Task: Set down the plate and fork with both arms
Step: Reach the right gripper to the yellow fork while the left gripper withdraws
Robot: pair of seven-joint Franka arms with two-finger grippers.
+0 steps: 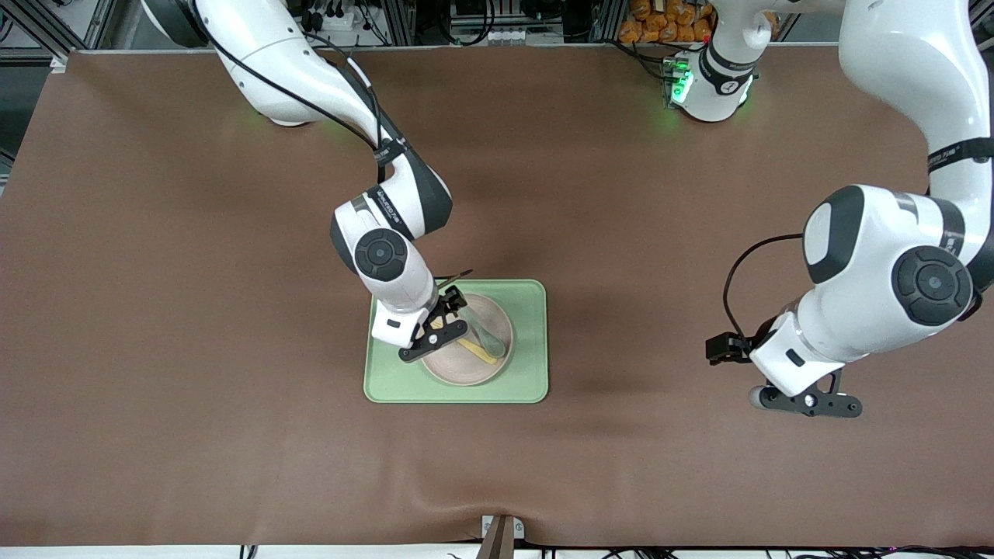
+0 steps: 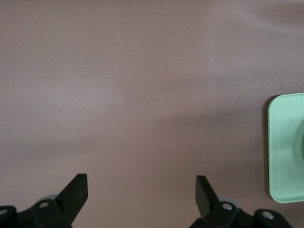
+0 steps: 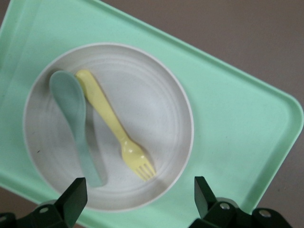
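Note:
The pale beige plate (image 1: 460,369) sits in the light green tray (image 1: 530,341) at the table's middle. The pale yellow fork (image 1: 476,350) lies on the plate beside a grey-green spoon (image 3: 76,124). The right wrist view shows the plate (image 3: 142,95), the fork (image 3: 116,127) and the tray (image 3: 228,118) clearly. My right gripper (image 1: 450,322) hovers over the plate, open and empty, its fingertips (image 3: 75,192) apart above the plate's rim. My left gripper (image 1: 808,404) moves open and empty over bare table near the left arm's end, its fingertips (image 2: 78,186) wide apart.
The brown table mat (image 1: 233,310) lies around the tray. A corner of the tray (image 2: 287,147) shows in the left wrist view. A small bracket (image 1: 501,532) sits at the table edge nearest the front camera.

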